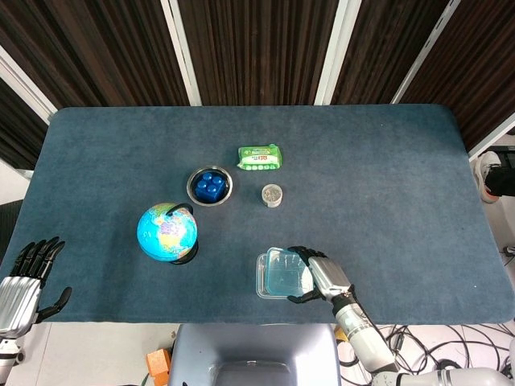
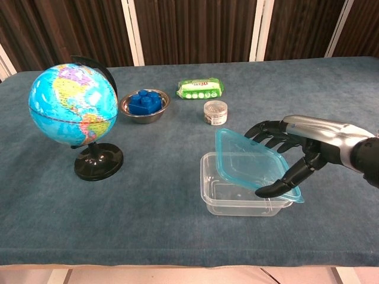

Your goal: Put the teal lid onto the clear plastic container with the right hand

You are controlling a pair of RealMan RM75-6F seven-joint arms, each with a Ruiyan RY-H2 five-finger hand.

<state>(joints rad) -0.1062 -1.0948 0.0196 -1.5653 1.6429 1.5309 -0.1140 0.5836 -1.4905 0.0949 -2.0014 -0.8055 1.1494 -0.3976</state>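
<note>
The right hand (image 2: 296,155) pinches one teal lid (image 2: 251,163), tilted over one clear plastic container (image 2: 234,198); the left hand (image 1: 26,281) lies spread.

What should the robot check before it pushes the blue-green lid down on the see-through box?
1. Right hand holds the teal plastic lid: ok, a finger under the near edge and the others behind the far edge.
2. Lid is over the clear plastic container: ok, it covers most of the opening.
3. Lid lies flat on the rim: not ok, it is tilted, left side raised.
4. Lid corners line up with the container's corners: cannot tell.
5. Container is empty: ok, nothing shows inside.
6. Left hand is out of the way: ok, it sits open at the table's near left corner.
</note>
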